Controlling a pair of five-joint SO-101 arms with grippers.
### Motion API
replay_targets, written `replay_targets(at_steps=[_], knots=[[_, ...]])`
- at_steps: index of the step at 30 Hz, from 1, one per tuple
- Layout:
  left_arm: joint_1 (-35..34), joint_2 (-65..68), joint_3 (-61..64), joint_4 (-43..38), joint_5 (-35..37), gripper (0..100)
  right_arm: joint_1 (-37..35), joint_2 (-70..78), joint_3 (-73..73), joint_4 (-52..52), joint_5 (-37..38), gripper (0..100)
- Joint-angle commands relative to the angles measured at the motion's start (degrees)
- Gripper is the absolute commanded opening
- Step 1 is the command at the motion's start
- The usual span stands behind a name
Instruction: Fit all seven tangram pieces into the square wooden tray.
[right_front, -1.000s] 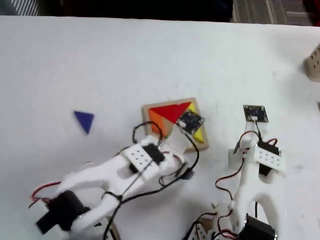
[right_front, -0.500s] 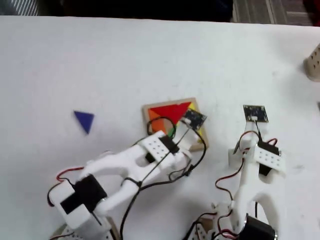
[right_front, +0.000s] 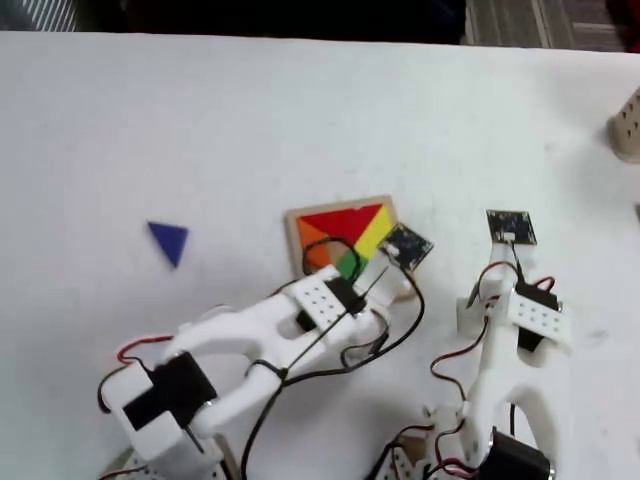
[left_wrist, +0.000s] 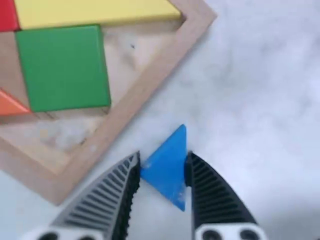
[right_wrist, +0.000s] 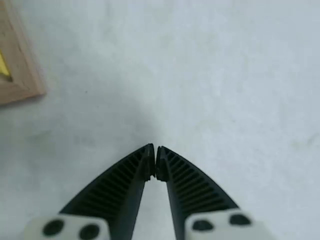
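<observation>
Blue triangle (left_wrist: 172, 150) is pinched in my left tool (left_wrist: 164, 161), one ribbed finger pressed against each side and one corner pointing away from my wrist. It sits just outside the tray (left_wrist: 150, 85), beside the wooden rim near a corner and clear of the wood. I cannot tell whether it rests on the worktop (left_wrist: 260, 75) or hangs just above it.

Inside the tray, the green square (left_wrist: 62, 67) lies flat, with the yellow piece (left_wrist: 95, 11) along its far edge. A sliver of the red piece (left_wrist: 6, 15) shows next to the yellow one, and a tip of the orange piece (left_wrist: 10, 102) touches the square's other side. Bare tray floor runs between the green square and the rim nearest my left tool.

From the high view, the tray lies near the middle of the worktop, and my left arm crosses its near side and covers that edge. The dark triangle (right_front: 168, 240) lies flat on the worktop, well apart from the tray on my left.

My right tool (right_wrist: 154, 162) is pressed together with nothing between its tips. It hangs over bare worktop, with a corner of the tray off to one side, apart from it.
</observation>
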Motion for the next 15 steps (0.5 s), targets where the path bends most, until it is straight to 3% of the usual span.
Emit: replay_targets(at_steps=[1,5,11,15], knots=[[0.57,-5.05,-1.41,-0.18,-0.62,2,-0.40,-1.98,-0.26,-0.75,0.70,1.8],[-0.66,-8.57,-1.67,-1.76,3.87,2,-0.40,-1.89,-0.26,-0.75,0.70,1.8],[-8.04,-8.57,-1.41,-14.59,14.42,2,-0.48,-1.89,-0.26,-0.75,0.70,1.8],[-9.36,-8.40,-1.85,-24.00,25.32,2,-0.57,-1.80,-0.26,-0.75,0.62,1.8]])
